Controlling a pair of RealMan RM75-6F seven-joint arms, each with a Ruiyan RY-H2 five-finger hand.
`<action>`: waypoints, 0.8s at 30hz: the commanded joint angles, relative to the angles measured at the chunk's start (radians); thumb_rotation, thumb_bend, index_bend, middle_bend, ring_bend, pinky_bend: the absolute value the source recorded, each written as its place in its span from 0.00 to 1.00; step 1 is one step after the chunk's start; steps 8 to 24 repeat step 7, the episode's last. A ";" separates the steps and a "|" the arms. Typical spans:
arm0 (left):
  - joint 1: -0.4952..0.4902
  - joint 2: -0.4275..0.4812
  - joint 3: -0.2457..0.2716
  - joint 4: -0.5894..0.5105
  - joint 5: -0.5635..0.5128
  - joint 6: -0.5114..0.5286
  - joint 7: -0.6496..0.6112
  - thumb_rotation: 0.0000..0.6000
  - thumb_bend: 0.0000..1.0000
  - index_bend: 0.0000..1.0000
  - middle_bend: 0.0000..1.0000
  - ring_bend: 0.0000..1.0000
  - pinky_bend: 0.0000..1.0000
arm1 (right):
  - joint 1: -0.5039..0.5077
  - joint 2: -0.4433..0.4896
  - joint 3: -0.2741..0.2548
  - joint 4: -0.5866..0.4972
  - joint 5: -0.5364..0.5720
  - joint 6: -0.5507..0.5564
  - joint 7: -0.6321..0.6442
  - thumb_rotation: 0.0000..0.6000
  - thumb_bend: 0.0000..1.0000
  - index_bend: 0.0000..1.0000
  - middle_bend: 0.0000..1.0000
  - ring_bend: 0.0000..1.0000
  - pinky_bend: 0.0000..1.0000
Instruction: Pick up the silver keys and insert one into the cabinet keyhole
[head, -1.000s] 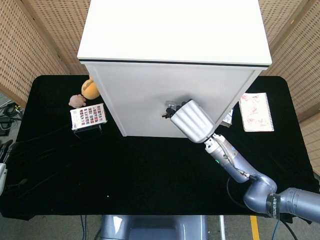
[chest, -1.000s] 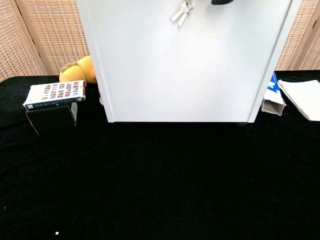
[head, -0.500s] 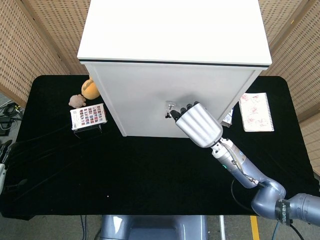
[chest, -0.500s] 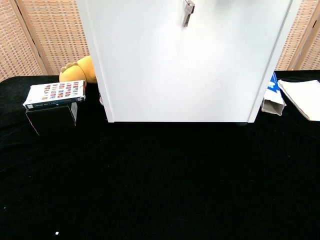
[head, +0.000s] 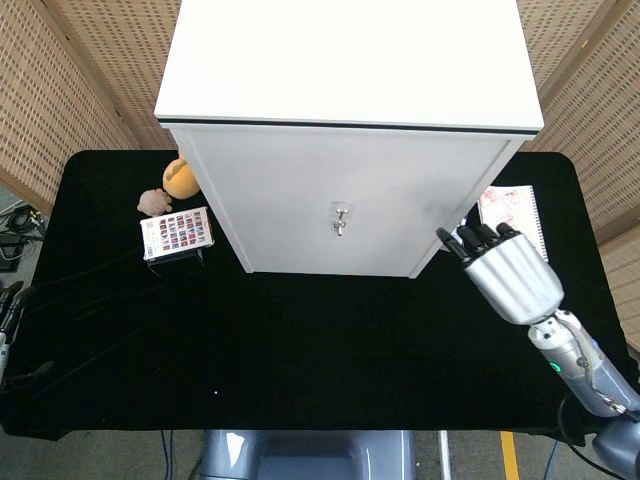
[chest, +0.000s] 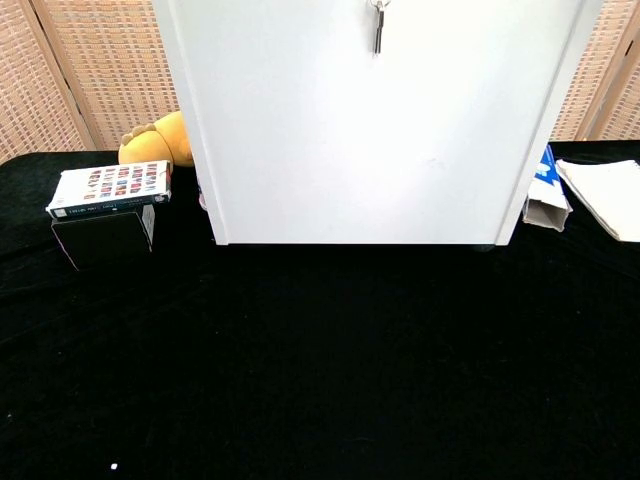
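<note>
keys (head: 340, 221) hang vertically from the cabinet (head: 345, 205) keyhole, left of the empty, loosely spread right hand (head: 508, 272).

A white cabinet (head: 345, 150) stands on a black table (head: 300, 340); silver keys (head: 340, 220) hang centre; an orange-yellow toy (head: 180, 178) sits upper left.

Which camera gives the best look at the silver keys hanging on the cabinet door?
The chest view. It faces the door, so the silver keys show hanging straight down at the top of the frame, though the keyhole is cut off. The head view looks down steeply, so they appear small on the white cabinet.
</note>
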 joint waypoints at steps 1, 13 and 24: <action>0.007 0.003 0.003 -0.004 0.009 0.012 -0.001 1.00 0.00 0.00 0.00 0.00 0.00 | -0.139 -0.014 -0.059 0.100 0.049 0.107 0.137 1.00 0.00 0.12 0.36 0.41 0.42; 0.018 -0.006 0.005 0.004 0.021 0.036 0.001 1.00 0.00 0.00 0.00 0.00 0.00 | -0.275 -0.028 -0.126 0.025 0.259 0.013 0.209 1.00 0.00 0.00 0.00 0.00 0.00; 0.018 -0.006 0.005 0.004 0.021 0.036 0.001 1.00 0.00 0.00 0.00 0.00 0.00 | -0.275 -0.028 -0.126 0.025 0.259 0.013 0.209 1.00 0.00 0.00 0.00 0.00 0.00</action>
